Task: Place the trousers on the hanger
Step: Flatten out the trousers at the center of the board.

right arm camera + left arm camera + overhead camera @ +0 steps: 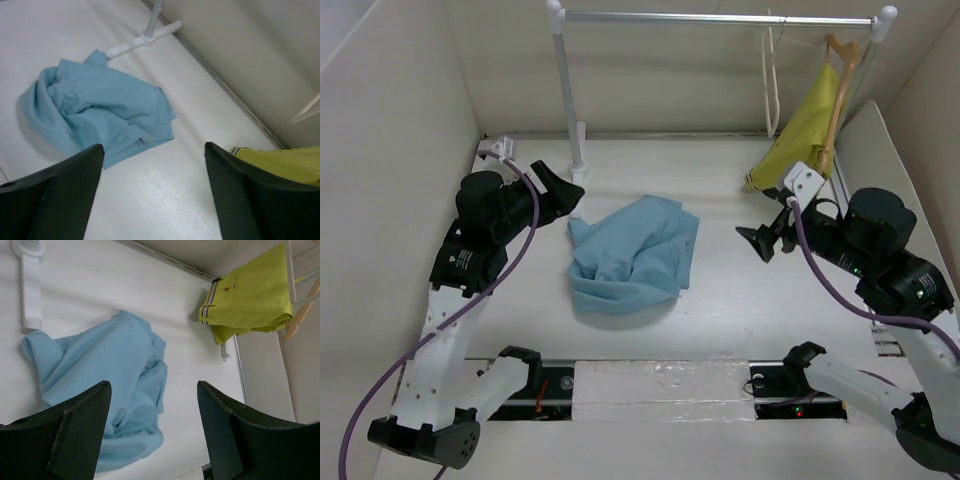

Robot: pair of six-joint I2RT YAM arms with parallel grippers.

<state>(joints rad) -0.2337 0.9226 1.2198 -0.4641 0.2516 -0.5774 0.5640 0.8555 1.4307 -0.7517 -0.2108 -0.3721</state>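
Note:
The light blue trousers lie crumpled in a heap on the white table's middle; they also show in the left wrist view and the right wrist view. The thin cream-white hanger hangs from the rail at the back right, beside the yellow-green garment. My left gripper is open and empty, raised just left of the heap. My right gripper is open and empty, raised to the right of the heap, above bare table.
A white rack with a metal rail stands at the back, its post and foot near the left gripper. A yellow-green garment hangs on a tan wooden hanger. Walls enclose the table on three sides.

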